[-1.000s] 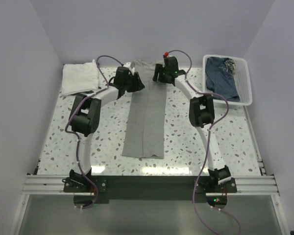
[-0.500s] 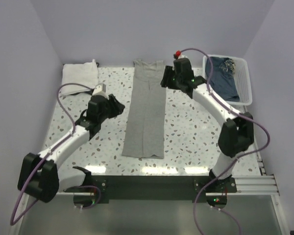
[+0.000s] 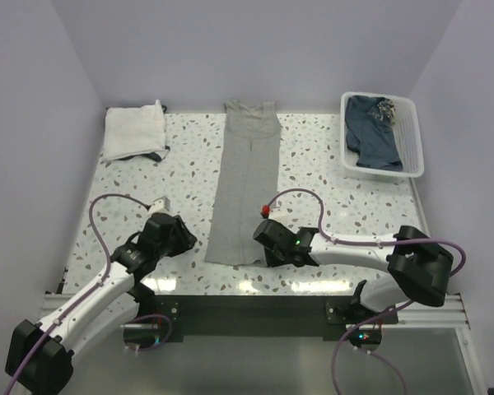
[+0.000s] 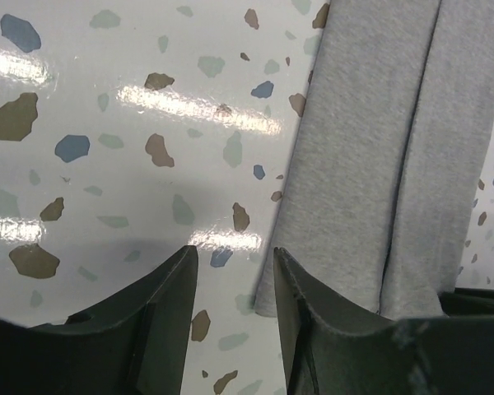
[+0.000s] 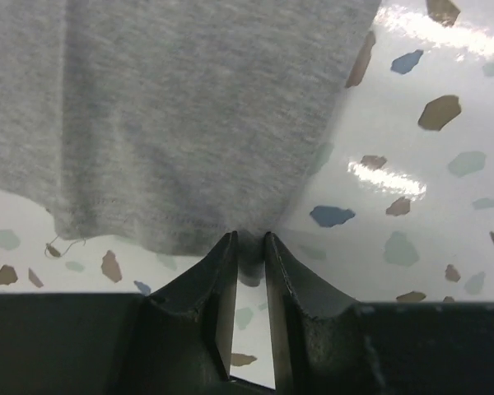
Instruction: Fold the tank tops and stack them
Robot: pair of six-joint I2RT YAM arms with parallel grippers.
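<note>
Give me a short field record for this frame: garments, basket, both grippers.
grey tank top: folded lengthwise into a strip, flat at table centre
white tank top: folded, far left corner
basket: far right, blue cloth inside
left gripper: open beside the strip's near left corner, holding nothing
right gripper: pinching near right hem corner

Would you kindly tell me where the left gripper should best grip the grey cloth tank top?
Probably the near left hem corner of the grey tank top: it lies flat as a long strip, so the left gripper should slide in low from the left under that free edge.
</note>
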